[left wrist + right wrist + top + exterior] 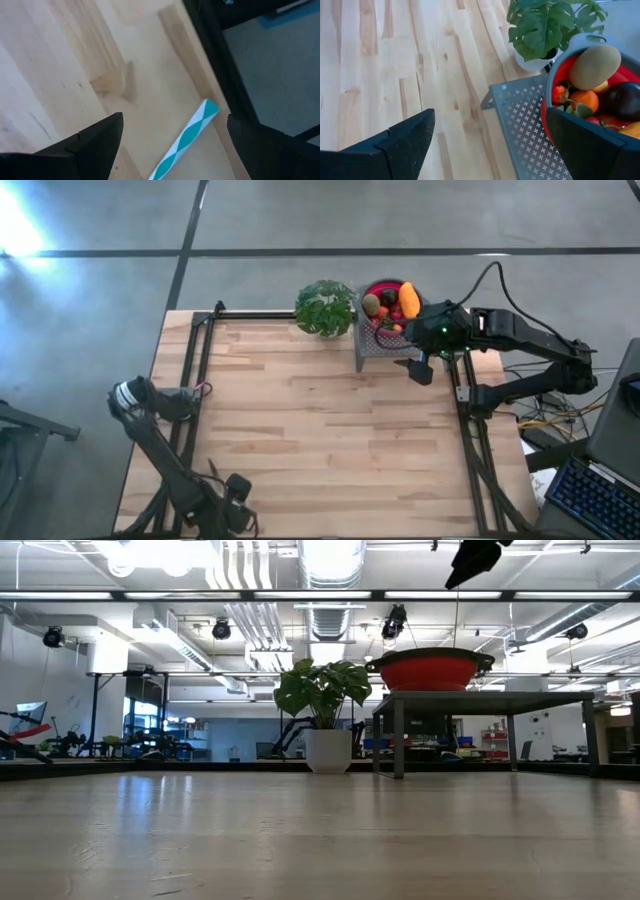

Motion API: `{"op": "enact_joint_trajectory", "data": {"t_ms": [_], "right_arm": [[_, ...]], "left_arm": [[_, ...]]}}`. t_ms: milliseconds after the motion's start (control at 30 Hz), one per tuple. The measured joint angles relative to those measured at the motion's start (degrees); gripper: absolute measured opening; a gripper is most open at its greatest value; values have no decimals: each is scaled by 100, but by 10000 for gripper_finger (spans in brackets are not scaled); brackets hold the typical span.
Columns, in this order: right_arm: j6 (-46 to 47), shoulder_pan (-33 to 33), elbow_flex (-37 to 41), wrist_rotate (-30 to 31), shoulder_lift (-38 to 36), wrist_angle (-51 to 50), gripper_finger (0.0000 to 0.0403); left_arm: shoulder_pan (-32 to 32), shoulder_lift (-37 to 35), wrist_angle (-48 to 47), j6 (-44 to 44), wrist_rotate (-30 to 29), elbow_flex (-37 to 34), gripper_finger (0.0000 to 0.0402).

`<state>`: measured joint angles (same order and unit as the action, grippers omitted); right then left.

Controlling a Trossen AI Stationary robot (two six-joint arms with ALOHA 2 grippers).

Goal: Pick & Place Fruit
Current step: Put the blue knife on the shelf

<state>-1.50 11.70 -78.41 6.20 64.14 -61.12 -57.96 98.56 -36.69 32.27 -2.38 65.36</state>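
Two dark fingers (490, 150) of my right arm fill the near edge of its wrist view, spread wide with nothing between them. Just past one fingertip I see the fruit (600, 95): an olive-brown kiwi (595, 66) on top, small orange balls (584, 99), a dark round piece (624, 100), all heaped in a red bowl (555, 100). That bowl sits on a perforated grey metal stand (520, 125), which is raised off the table (395, 60) on legs.

From above, an elongated yellow-orange piece (409, 300) lies across the heap, its long axis running roughly away from the fingers toward the far table edge. My right fingers (420, 368) hover over the stand's near corner, so the fruit lies just beyond them and slightly to their side, near but not touching. A leafy green plant (325, 307) in a white pot stands just beside the stand, on the side away from my right arm.

My left fingers (170, 145) are also spread and empty, moving low over the near left part of the table, looking down at a teal-and-white striped stick (185, 142) beside the table's black frame.

I judge the left arm to be the one for the first pick: a short reach down to the striped stick.
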Motion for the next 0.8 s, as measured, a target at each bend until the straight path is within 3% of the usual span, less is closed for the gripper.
{"op": "enact_joint_trajectory", "data": {"t_ms": [333,800], "right_arm": [[84,-2,0,0,0,8,374],[92,-2,0,0,0,11,374]], "left_arm": [[-104,578,-277,7,385,26,362],[-24,722,-377,-805,81,14,355]]}}
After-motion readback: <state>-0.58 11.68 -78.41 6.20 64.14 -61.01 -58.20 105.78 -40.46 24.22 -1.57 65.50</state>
